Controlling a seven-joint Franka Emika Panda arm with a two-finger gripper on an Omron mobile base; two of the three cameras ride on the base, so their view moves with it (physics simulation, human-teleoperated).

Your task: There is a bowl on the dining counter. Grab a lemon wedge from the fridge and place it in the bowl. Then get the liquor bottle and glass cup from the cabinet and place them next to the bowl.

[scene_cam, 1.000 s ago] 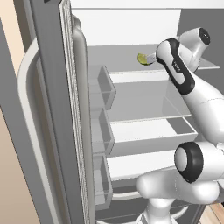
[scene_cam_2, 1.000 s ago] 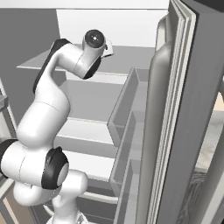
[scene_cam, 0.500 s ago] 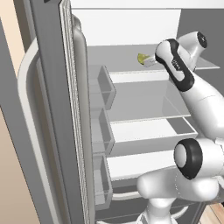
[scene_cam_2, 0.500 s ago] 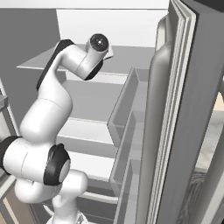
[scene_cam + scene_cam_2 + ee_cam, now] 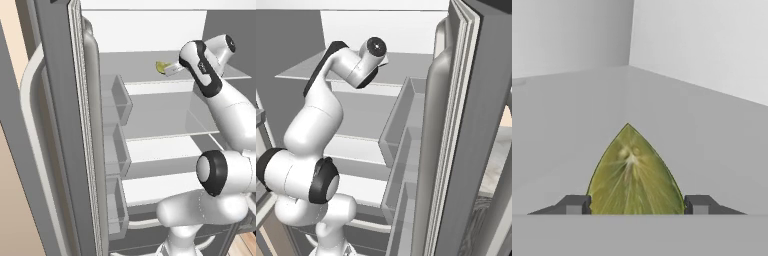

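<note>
On top fridge shelf (image 5: 150,87), pincer (image 5: 632,205) half-closed astride glossy yellow-green lemon wedge (image 5: 633,175), clamped; could squirt free off slick flesh.

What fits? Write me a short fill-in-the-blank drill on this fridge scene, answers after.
1. The lemon wedge lies on the fridge's ______ shelf.
2. In the hand view, the wedge sits ______ the gripper's two fingertips.
3. Both fridge doors stand ______.

Missing words: top; between; open
</note>
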